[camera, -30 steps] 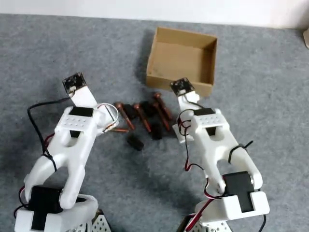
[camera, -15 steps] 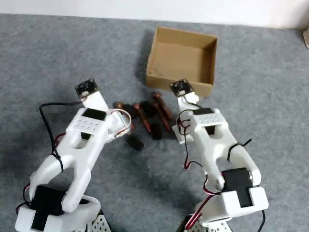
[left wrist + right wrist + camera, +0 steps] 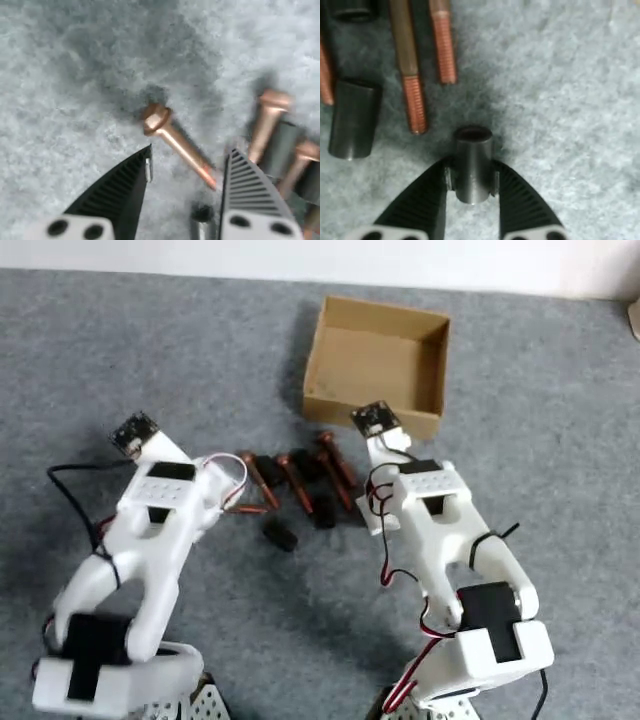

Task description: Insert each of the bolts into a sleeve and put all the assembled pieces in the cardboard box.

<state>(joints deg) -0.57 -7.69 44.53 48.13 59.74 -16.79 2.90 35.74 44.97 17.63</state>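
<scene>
Here, your left gripper hangs open over the grey carpet, its jaws on either side of the threaded end of a copper bolt lying flat. Your right gripper is clamped on a dark sleeve. The other bolts and sleeves lie clustered between the two arms, with the cardboard box just beyond them.

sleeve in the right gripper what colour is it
The sleeve is dark grey, almost black; clearest in the right wrist view.
</scene>
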